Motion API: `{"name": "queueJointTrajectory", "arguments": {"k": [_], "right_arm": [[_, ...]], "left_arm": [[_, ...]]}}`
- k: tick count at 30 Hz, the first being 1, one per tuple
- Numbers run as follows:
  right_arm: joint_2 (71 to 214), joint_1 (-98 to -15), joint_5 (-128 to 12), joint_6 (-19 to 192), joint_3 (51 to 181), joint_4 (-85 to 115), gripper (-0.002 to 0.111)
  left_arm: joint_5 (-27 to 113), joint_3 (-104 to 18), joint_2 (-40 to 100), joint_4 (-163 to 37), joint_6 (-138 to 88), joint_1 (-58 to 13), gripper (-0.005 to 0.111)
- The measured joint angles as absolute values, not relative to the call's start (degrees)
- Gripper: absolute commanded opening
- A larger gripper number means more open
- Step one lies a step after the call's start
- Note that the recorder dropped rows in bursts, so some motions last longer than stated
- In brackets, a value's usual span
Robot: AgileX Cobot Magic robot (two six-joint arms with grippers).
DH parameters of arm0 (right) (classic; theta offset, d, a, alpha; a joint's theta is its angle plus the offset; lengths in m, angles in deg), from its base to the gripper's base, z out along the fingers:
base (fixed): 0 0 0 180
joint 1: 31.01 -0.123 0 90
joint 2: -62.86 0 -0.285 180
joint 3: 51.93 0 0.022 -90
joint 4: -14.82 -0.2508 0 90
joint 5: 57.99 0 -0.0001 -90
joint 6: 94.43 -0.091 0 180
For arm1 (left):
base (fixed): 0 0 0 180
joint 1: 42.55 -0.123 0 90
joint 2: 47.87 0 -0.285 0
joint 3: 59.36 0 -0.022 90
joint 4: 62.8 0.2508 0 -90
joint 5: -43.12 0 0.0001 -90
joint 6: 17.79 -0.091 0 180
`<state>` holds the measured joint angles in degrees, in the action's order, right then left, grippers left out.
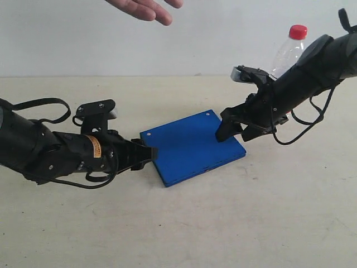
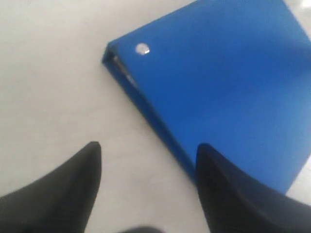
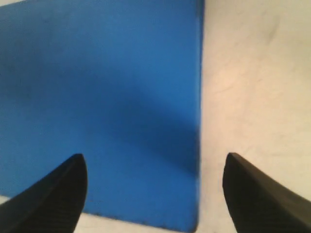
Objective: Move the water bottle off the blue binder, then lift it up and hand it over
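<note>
The blue binder [image 1: 189, 146] lies flat and shut in the middle of the table with nothing on top of it. Behind my right arm, at the far right, the water bottle [image 1: 287, 53] stands upright on the table; only its red cap and clear shoulder show. My left gripper [image 1: 149, 155] is open at the binder's near-left edge. In the left wrist view, this gripper [image 2: 148, 146] has one finger over the binder [image 2: 218, 82] and one over the table. My right gripper [image 1: 234, 133] is open and empty. That gripper [image 3: 154, 156] straddles the right edge of the binder [image 3: 97, 97].
A person's open hand [image 1: 146, 8] reaches in at the top, above the left half of the table. The pale tabletop [image 1: 223, 223] runs wide in front of the binder. A white wall closes the back.
</note>
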<state>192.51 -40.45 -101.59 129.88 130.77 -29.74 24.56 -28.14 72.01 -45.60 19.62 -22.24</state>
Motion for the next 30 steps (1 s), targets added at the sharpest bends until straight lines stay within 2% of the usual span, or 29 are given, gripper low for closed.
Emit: {"name": "queueJointTrajectory", "arguments": {"k": [3,14,23,25,30], "right_arm": [[192.75,-40.45,-97.87,130.47,130.77,-29.83,0.069],[195.34,-40.22,-100.80,135.59,131.30,-32.16,0.069],[196.78,-40.22,-124.85,149.13,130.87,-45.35,0.068],[196.78,-40.22,-126.16,150.05,130.85,-47.76,0.065],[196.15,-40.22,-126.42,153.02,130.85,-50.09,0.049]], "left_arm": [[22.97,-28.23,72.01,-43.76,19.62,-22.20,0.054],[22.13,-28.36,72.01,-43.39,19.62,-22.11,0.054],[22.13,-28.36,72.01,-43.39,19.50,-22.11,0.054],[22.13,-28.44,72.01,-43.39,18.79,-22.11,0.054],[22.24,-28.44,72.01,-43.39,18.01,-22.11,0.054]]}}
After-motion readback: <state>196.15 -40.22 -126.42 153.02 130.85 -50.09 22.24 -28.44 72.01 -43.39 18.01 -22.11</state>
